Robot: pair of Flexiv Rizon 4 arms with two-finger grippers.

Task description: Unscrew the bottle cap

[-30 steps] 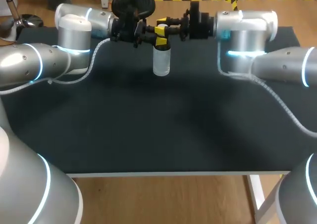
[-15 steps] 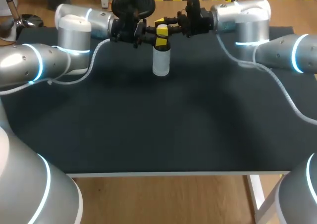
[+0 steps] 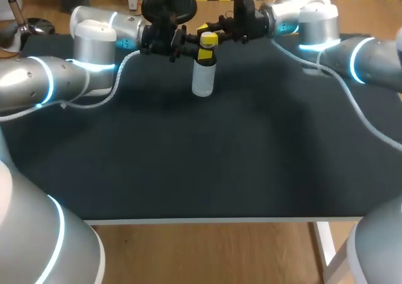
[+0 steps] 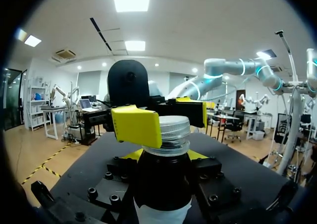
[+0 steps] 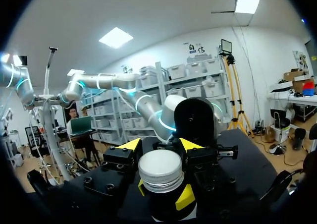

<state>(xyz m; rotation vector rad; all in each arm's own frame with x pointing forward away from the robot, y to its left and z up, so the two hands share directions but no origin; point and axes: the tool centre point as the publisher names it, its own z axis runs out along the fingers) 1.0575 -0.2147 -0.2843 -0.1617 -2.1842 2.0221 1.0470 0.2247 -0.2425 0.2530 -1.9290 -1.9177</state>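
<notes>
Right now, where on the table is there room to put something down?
The whole front of the table is bare, from the bottle forward to the near edge. The far middle is crowded: the left gripper and the right gripper meet there at the bottle's top.

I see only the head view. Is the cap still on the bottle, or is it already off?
Observer: It is on. The left wrist view shows the silver cap sitting on the bottle.
Operator: Does my right claw really grip it?
Observer: Yes, the right claw has one yellow tip on each side of the cap.
Operator: And where does the left claw hold?
Observer: The left claw grips the dark neck, just under the cap.
</notes>
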